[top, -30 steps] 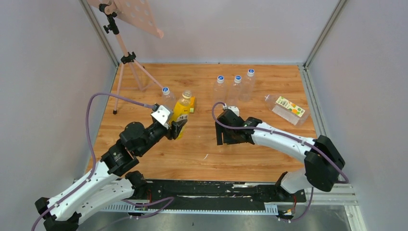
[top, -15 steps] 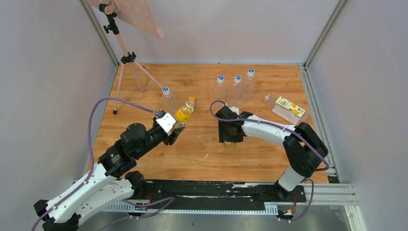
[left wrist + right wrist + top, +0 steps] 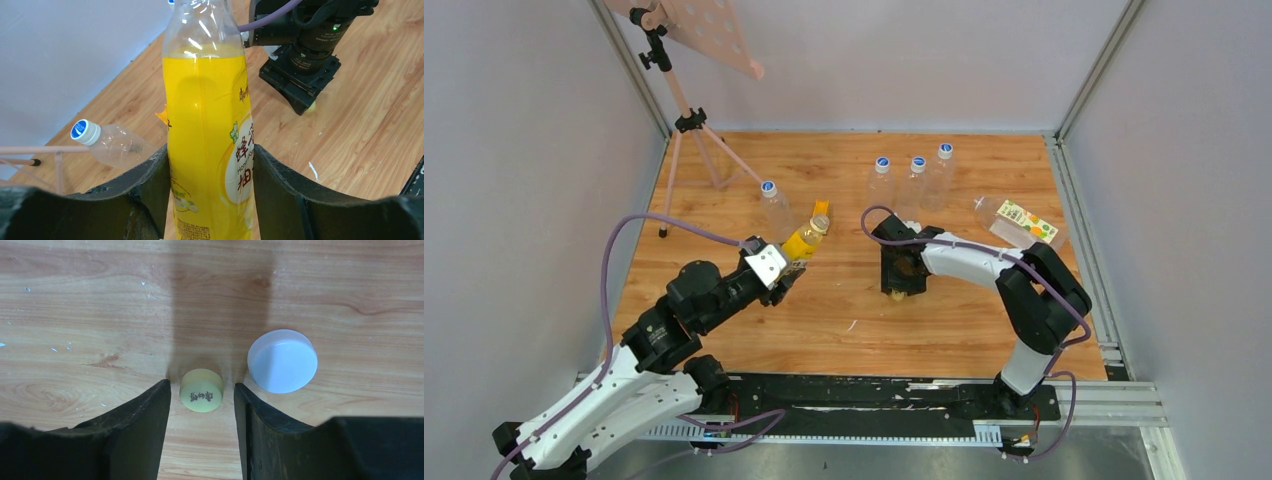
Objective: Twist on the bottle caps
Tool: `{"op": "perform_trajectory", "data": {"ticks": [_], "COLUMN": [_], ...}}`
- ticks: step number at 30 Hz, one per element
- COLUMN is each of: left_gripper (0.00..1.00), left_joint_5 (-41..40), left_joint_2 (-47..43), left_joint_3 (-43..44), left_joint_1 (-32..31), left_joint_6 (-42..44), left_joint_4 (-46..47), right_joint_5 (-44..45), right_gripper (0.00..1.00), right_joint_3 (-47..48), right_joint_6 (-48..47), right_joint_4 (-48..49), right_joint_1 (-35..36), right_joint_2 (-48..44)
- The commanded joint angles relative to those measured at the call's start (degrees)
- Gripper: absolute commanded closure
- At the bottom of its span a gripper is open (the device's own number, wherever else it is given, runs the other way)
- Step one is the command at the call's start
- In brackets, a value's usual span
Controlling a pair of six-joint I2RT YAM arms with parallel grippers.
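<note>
My left gripper is shut on the slim yellow bottle and holds it tilted above the table. In the left wrist view both fingers press the yellow bottle's sides, with the gripper low on its body. My right gripper points down at the table, open. In the right wrist view its fingers stand either side of the yellow cap without touching it, gripper just above the wood. The plain white cap lies right beside it.
A clear bottle with a blue cap stands behind the yellow one. Three blue-capped clear bottles stand at the back. The wider labelled bottle lies at the far right. A tripod stands at the far left.
My right gripper has dropped down over the yellow cap. My left gripper has pulled back a little and tilted the yellow bottle further over.
</note>
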Motion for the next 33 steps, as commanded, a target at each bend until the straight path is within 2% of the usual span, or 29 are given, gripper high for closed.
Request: {"op": "perform_trajectory", "data": {"ticks": [1, 6, 10, 11, 16, 18, 24, 29, 33], "left_gripper": [0.59, 0.63, 0.64, 0.65, 0.67, 0.67, 0.71, 0.71, 0.72], "left_joint_5": [1.0, 1.0, 1.6, 1.6, 5.2, 7.3, 14.2, 25.0, 30.0], "left_joint_2": [0.3, 1.1, 0.9, 1.1, 3.4, 5.1, 12.3, 16.4, 19.3], "left_joint_3": [0.5, 1.1, 0.7, 0.6, 1.1, 1.8, 5.2, 9.8, 14.0], "left_joint_1": [0.1, 0.1, 0.1, 0.1, 0.1, 0.1, 0.8, 5.5, 8.1], "left_joint_6": [0.7, 0.2, 0.5, 0.7, 2.1, 2.6, 5.7, 8.7, 12.1], "left_joint_4": [1.3, -0.1, 0.0, -0.1, -0.2, -0.1, -1.5, -4.8, -9.3], "right_joint_5": [-0.8, -0.9, -1.7, -2.3, -5.4, -6.6, -17.6, -29.0, -38.4], "right_gripper": [0.51, 0.61, 0.82, 0.85, 0.92, 1.0, 1.0, 1.0, 1.0], "right_joint_3": [1.8, 1.8, 1.3, 1.2, 2.5, 3.5, 6.9, 7.8, 6.3], "right_joint_6": [1.2, 2.0, 0.8, 0.0, -9.2, -13.4, -27.4, -42.9, -55.9], "right_joint_4": [1.3, -0.2, -0.6, -0.7, -0.5, -0.4, 2.9, 5.7, 7.0], "right_joint_1": [-0.3, -0.3, -0.3, -0.3, -0.4, -1.0, -4.1, -4.3, -4.3], "right_joint_2": [1.5, 1.9, -0.6, -2.2, -9.4, -13.0, -24.3, -32.3, -37.1]}}
